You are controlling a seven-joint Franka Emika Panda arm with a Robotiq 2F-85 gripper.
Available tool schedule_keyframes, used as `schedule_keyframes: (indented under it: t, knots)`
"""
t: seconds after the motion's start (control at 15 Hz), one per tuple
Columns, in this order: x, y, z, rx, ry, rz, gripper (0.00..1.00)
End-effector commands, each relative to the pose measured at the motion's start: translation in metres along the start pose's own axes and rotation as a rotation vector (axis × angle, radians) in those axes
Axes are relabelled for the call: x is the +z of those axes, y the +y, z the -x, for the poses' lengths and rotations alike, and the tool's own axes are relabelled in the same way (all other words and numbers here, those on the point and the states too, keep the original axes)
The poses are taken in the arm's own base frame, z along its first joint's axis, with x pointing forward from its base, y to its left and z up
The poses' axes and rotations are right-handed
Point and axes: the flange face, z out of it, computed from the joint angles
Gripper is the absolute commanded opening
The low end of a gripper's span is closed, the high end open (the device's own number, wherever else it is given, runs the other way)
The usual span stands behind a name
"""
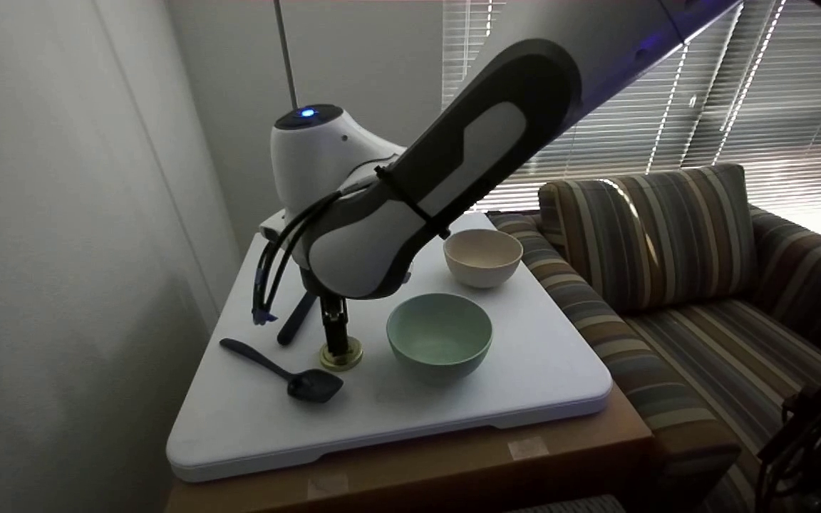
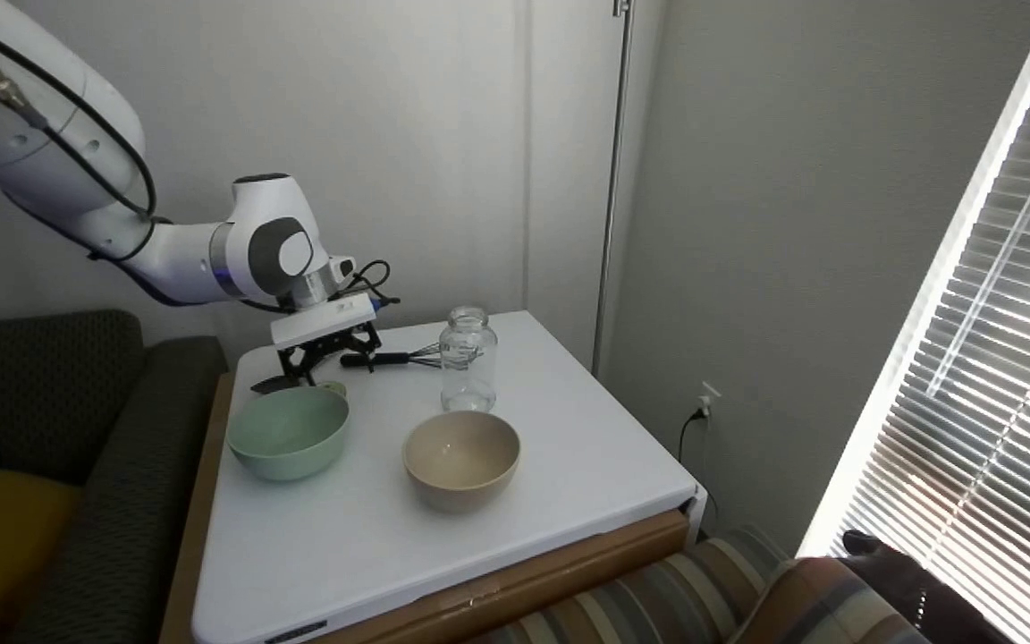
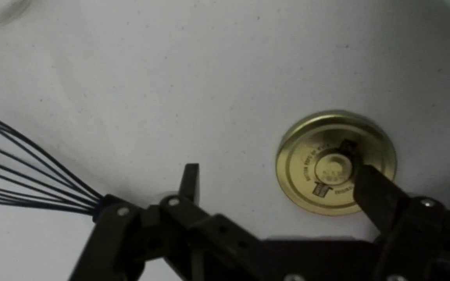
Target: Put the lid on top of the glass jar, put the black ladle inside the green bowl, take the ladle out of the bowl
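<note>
Okay, tool (image 3: 279,175) spread wide, nothing gripped. Lid (image 3: 332,168) lies flat on the worktop (image 1: 539,349), partly under the tool; hard to say if they touch. In an exterior view the lid sits between the black ladle (image 1: 307,385) and the green bowl (image 1: 439,362), ladle lying with its scoop nearest the lid. Glass jar (image 2: 468,367) upright in an exterior view, near the cream bowl (image 2: 461,487), both apart from the tool. Whisk (image 2: 390,359) lies nearby, wires partly behind the jar, handle toward the tool.
</note>
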Motion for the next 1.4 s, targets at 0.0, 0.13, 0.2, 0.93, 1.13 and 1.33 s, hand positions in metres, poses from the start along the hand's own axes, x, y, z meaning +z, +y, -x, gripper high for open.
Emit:
schedule_keyframes:
  t: [0.0,0.13,0.2,0.93,1.13,1.33]
  knots:
    - [-0.029,-0.002,0.000,-0.020,0.009,0.041,1.00]
    - [-0.036,-0.002,-0.001,0.000,0.010,0.034,1.00]
    - [-0.036,-0.004,0.002,0.008,0.005,0.024,1.00]
    - [0.005,-0.032,0.026,-0.032,-0.007,-0.107,1.00]
    - [0.013,-0.031,0.024,-0.065,0.024,-0.174,1.00]
    - [0.018,-0.026,0.026,-0.107,0.034,-0.191,1.00]
